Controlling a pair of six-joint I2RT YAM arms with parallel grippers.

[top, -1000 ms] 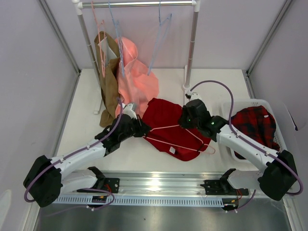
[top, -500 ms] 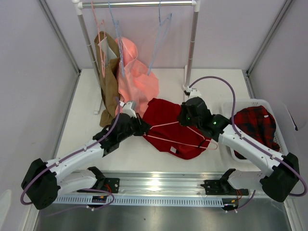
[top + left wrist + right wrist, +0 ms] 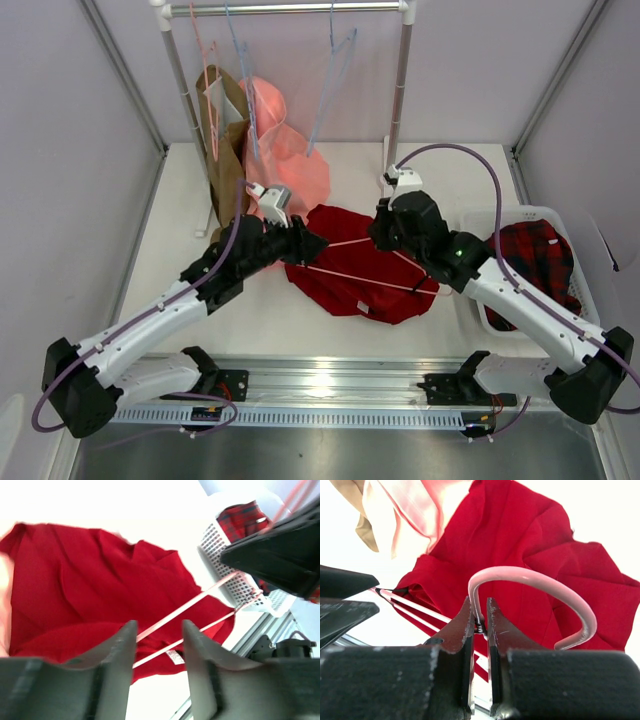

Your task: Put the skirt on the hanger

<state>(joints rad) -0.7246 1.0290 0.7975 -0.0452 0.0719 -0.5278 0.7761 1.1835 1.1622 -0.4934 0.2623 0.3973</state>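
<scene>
Item: dark red cloth skirt (image 3: 345,285), soft, limp, likely light. It lies on the desk (image 3: 180,230) beside the white mesh basket (image 3: 475,222), beneath the thin pale pink hanger (image 3: 370,279). Your right tool (image 3: 480,625) is clamped at the hook neck; your left tool (image 3: 156,630) is parted, apparently empty. Pinch a gathered edge.

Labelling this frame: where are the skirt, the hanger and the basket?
skirt (image 3: 350,300), top view, middle of the red cloth.
hanger (image 3: 525,574), right wrist view, arch of its hook.
basket (image 3: 500,212), top view, far rim.
</scene>
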